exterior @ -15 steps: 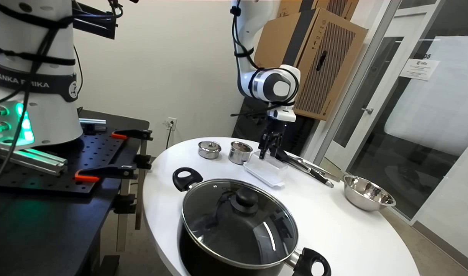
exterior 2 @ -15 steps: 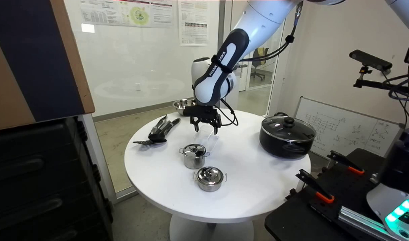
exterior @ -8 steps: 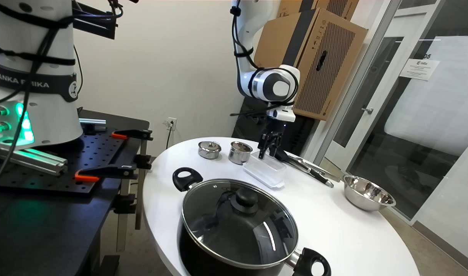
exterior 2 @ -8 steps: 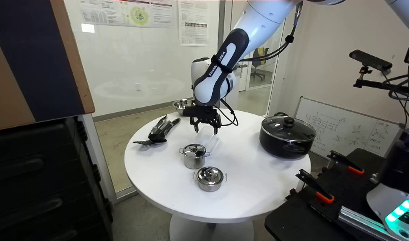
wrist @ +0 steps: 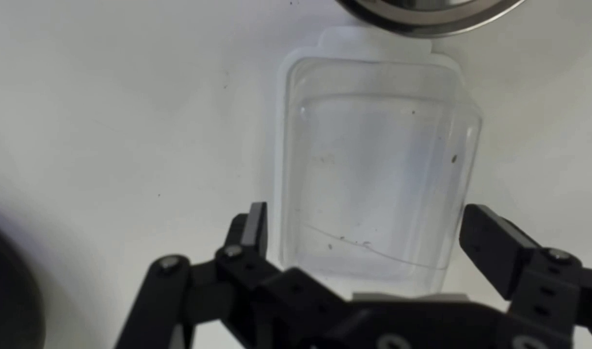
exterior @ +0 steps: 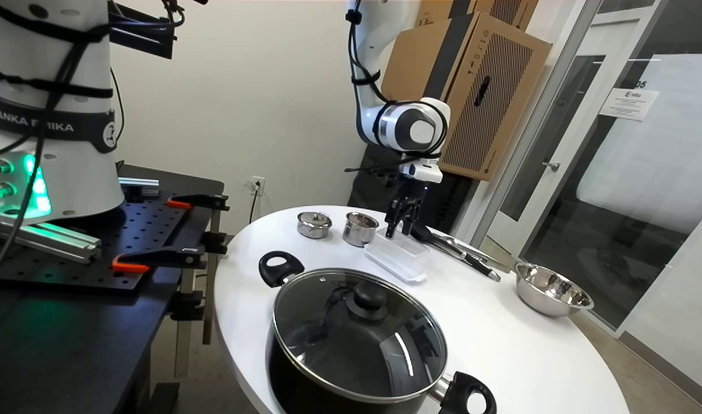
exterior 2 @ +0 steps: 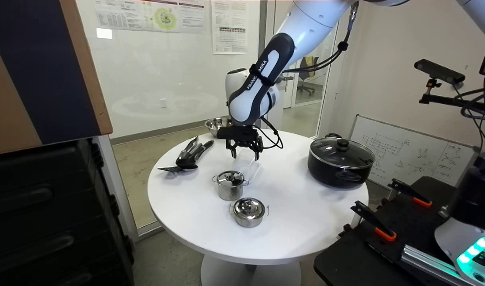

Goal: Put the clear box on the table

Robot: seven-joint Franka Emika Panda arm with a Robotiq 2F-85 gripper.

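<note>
1. Slightly shifted since the earlier frame, my claw hangs fingers apart; the clear box lies on the table.
2. My wrist view frames it between them; touching, I cannot tell.
3. That view crops the metal pot beside it; both exterior views show that whole.

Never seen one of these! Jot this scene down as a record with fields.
Table: round, white
Box: clear, resting on the table
Gripper: open, fingers either side of the box in the wrist view; contact unclear
Black pot: glass lid on
Tall pot: steel, lidded
Short pot: steel, lidded
Bowl: steel, near the table's edge
Utensils: bunched together
</note>
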